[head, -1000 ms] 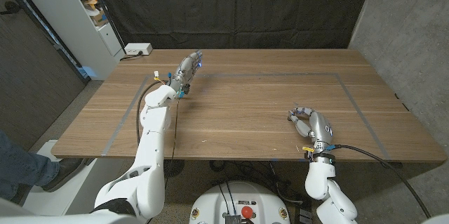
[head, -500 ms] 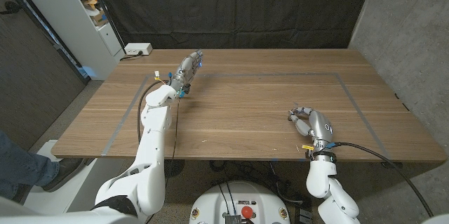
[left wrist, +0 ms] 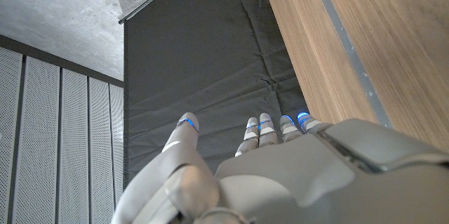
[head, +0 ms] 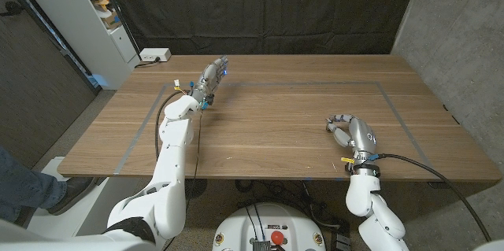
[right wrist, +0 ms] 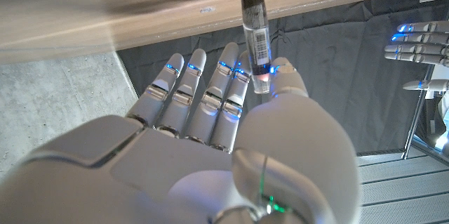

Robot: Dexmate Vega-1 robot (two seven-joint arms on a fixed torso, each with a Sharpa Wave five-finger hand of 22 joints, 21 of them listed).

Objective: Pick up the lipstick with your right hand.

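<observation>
Lipstick [right wrist: 256, 41] stands pinched in right hand [right wrist: 210, 147], fingers about level.

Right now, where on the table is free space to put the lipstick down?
The wide wood between the left robot hand and the right robot hand is bare. So is the far right corner. Nowhere is crowded. The right robot hand pinches the lipstick.
</observation>
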